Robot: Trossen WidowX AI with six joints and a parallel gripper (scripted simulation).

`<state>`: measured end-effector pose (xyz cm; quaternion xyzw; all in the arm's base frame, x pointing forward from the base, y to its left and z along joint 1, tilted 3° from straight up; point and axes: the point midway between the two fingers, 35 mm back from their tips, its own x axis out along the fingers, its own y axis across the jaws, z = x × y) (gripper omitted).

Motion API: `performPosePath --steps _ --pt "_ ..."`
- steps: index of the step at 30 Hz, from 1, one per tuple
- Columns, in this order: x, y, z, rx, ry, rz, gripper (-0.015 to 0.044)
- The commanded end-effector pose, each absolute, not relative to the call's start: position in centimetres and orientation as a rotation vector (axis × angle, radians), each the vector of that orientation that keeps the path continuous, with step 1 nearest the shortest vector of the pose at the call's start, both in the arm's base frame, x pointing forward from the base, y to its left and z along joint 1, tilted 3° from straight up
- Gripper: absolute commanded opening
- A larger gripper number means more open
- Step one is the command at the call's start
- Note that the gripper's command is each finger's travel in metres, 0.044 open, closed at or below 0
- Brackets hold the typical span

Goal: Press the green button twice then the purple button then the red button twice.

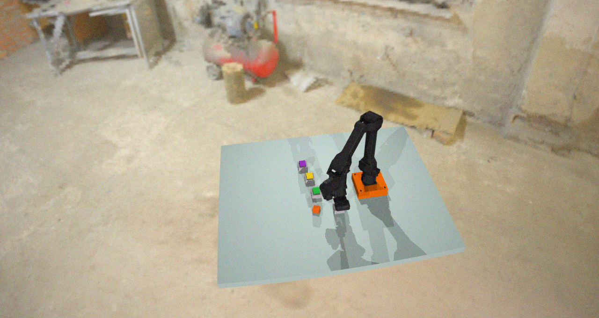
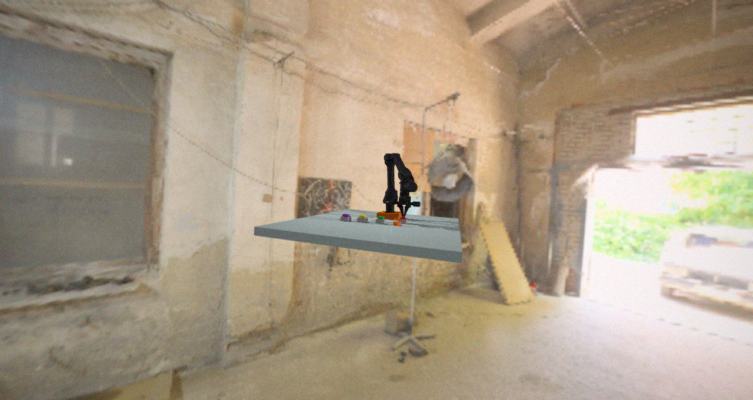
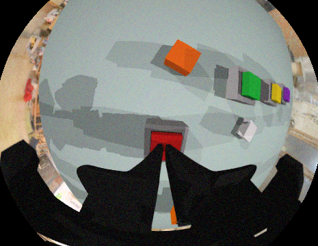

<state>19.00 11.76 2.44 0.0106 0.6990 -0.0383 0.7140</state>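
Note:
My gripper (image 1: pixel 340 204) (image 2: pixel 402 216) (image 3: pixel 163 147) is shut with nothing in it, and its fingertips are down on the red button (image 3: pixel 166 139). In the top view the gripper covers the red cap and only the button's grey base shows. The green button (image 1: pixel 316 190) (image 2: pixel 380 218) (image 3: pixel 251 85), the yellow button (image 1: pixel 309 176) (image 2: pixel 362 217) (image 3: pixel 276 93) and the purple button (image 1: pixel 302 163) (image 2: pixel 346 215) (image 3: pixel 286 94) stand in a row to the left of the arm.
An orange block (image 1: pixel 315 209) (image 2: pixel 396 223) (image 3: pixel 182 57) lies just left of the red button. A small white block (image 3: pixel 247 130) lies between the red and green buttons. The arm's orange base (image 1: pixel 368 185) stands to the right. The grey table top (image 1: pixel 259 241) ends a way off.

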Motion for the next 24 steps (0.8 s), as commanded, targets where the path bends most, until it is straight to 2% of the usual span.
performPosePath --steps 1,7,24 --pt "18.9 11.6 2.3 0.013 1.551 -0.089 0.0020" --pt "18.8 11.7 5.6 0.013 1.551 -0.089 0.0020" --pt "18.9 11.7 3.7 0.013 1.551 -0.089 0.0020"
